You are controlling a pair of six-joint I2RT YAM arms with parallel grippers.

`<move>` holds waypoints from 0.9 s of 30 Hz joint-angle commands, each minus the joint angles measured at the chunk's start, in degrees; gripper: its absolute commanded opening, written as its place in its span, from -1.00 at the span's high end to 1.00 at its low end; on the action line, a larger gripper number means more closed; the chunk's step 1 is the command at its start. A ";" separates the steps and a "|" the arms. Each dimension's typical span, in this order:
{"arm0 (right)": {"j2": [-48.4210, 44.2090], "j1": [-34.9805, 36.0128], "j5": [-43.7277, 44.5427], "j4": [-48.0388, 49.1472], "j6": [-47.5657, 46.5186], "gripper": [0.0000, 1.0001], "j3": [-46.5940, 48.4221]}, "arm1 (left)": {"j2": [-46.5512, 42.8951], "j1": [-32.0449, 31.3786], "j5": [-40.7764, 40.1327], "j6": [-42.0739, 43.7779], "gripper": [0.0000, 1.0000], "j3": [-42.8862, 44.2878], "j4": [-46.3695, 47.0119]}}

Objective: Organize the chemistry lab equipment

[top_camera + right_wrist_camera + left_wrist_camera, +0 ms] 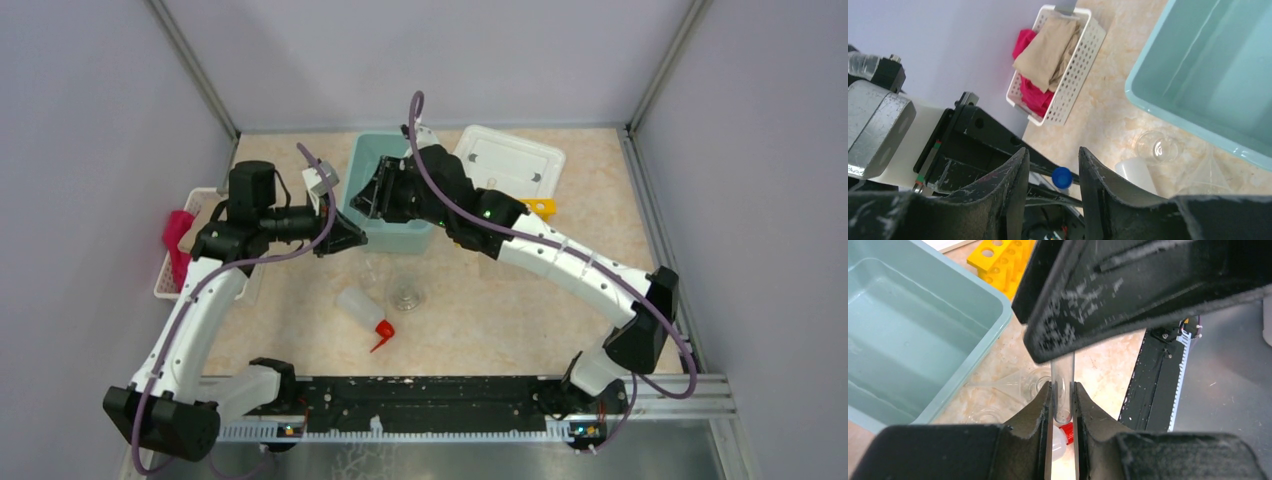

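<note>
My left gripper [1062, 385] is shut on a small clear tube [1063, 367], which stands upright between its pads. The tube's blue cap [1062, 177] sits in the gap of my right gripper [1053, 150], which is open, with space on both sides of the cap. Both grippers meet at the teal bin's [395, 238] front left corner: the left gripper [345, 235] and the right gripper [367, 200]. On the table below lie the squeeze bottle [360, 308] with its red spout, a glass flask [407, 292] and a clear beaker [1157, 147]. The yellow rack [1000, 262] lies to the right of the bin.
A white slatted basket [1075, 75] with pink and tan cloths stands at the left wall. A white tray [510, 160] lies at the back right. A clear funnel [1008, 385] lies beside the teal bin's rim [993, 325]. The black rail [430, 400] runs along the near edge.
</note>
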 commanded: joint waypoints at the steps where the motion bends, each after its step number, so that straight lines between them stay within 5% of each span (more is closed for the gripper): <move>1: 1.73 -0.21 -7.17 -3.25 -2.15 0.22 5.47 | -0.90 0.03 -0.12 3.57 0.72 1.08 -1.29; 11: 1.69 -0.86 -9.60 -4.18 -3.14 0.48 5.70 | -0.83 0.03 -0.24 3.78 0.74 0.98 -1.48; 17: 1.06 -2.37 -10.95 -5.68 -3.57 1.00 5.92 | -0.59 0.07 -2.02 3.55 0.71 0.84 -1.51; 18: 0.70 -2.68 -11.06 -6.42 -4.12 1.00 5.86 | -0.56 0.03 -2.64 2.99 0.64 0.78 -1.51; 19: 0.16 -3.06 -10.88 -7.33 -4.62 1.00 5.70 | -0.50 0.03 -3.44 2.22 0.36 0.78 -1.39; 21: -1.73 -4.01 -9.41 -9.76 -6.11 1.00 4.70 | -0.34 0.03 -5.17 0.68 -0.67 0.81 -1.06; 22: -3.03 -4.80 -8.43 -11.10 -6.92 1.00 3.62 | -0.35 0.03 -5.94 0.15 -0.94 0.86 -0.76; 27: -13.54 -9.05 4.94 -19.60 -11.04 1.00 -5.57 | -0.71 0.03 -8.91 -3.35 -0.98 0.97 0.57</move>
